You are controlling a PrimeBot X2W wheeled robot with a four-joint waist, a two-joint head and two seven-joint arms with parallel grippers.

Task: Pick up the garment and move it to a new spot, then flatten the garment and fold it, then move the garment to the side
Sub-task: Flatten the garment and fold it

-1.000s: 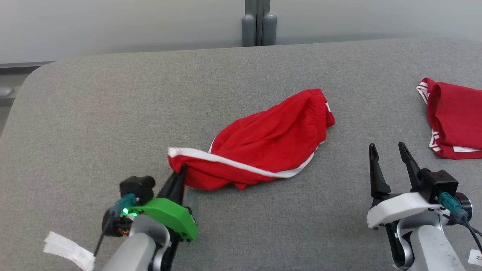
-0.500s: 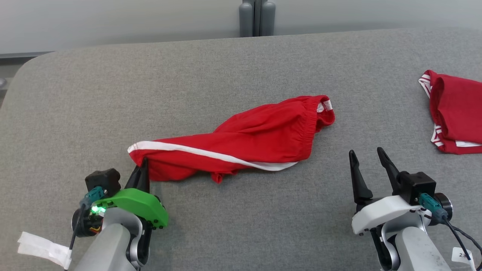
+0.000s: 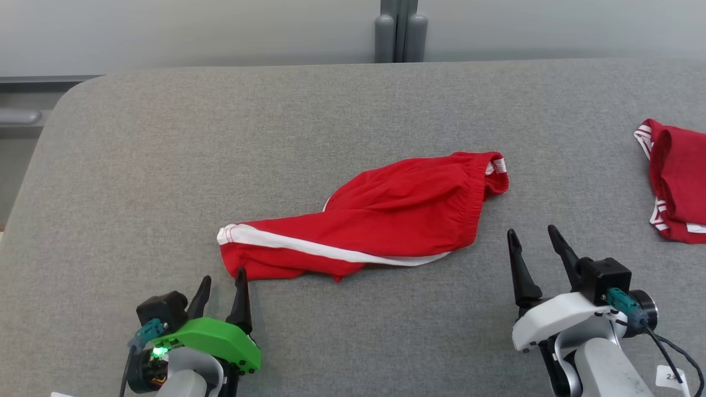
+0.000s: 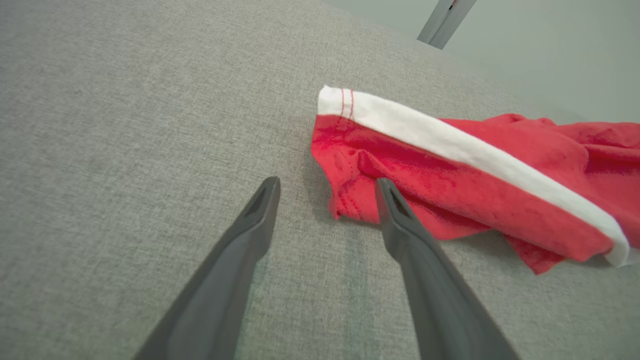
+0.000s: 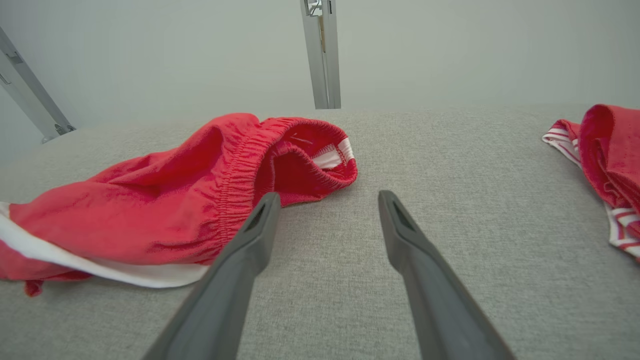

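Your left gripper [image 3: 223,275] has just let go. A second ago it was clenched on the lower-left corner of the garment [image 3: 397,220]. Now its two fingers stand spread apart and nothing is between them. The striped corner [image 3: 226,234] it held lies loose on the counter [image 3: 165,165].

The garment was pulled out from a bunched heap into a long, slanted shape before the release. It runs from centre-left of the head frame up towards the upper right, where the elastic waistband [image 3: 488,176] gapes open. The head camera has also shifted, so don't read every offset as movement of the cloth.

For the task, I'd judge the move to a new spot is done and flattening comes next. The cloth is twisted along its length with folds at its lower edge, so it isn't flat yet.

The left gripper sits low at the bottom left, fingers pointing up the frame. In its wrist view, one finger overlaps the red hem, though you can't tell whether it touches the cloth.

Your right gripper [image 3: 531,231] is released too, empty, at the lower right. It points up the frame just beside the waistband end, without touching it. A second red garment [image 3: 681,190] lies well apart at the right edge.
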